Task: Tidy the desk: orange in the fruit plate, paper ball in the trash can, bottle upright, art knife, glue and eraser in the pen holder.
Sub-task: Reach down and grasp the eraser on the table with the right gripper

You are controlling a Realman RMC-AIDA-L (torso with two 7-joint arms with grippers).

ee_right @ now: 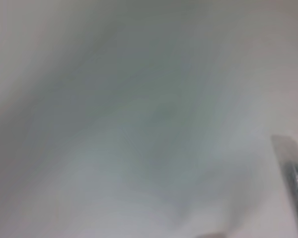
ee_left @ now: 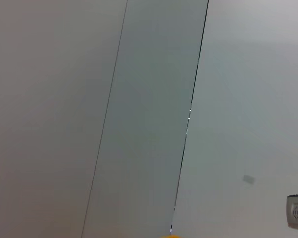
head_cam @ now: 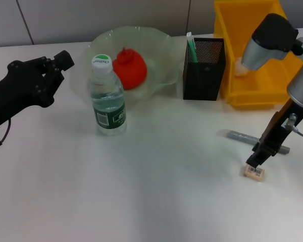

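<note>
Left hand (head_cam: 65, 60) parked at left, grip state unreadable; bottle (head_cam: 107, 98) upright; orange (head_cam: 130, 68) in fruit plate (head_cam: 161, 43); pen holder (head_cam: 204, 61) has a green item; right hand (head_cam: 256, 160) just over eraser (head_cam: 254, 172) on surface (head_cam: 156, 191), grip unclear; grey knife-like stick (head_cam: 238, 135) unplaced; right wrist view shows only blur, that stick and a sliver of the eraser.

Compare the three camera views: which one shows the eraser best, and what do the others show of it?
The head view shows it best: the eraser lies whole on the table, barcode label up, just below the right gripper. The left wrist view shows only wall panels, and the right wrist view shows only blurred table, the grey stick and a sliver of the eraser at the bottom edge.
</note>
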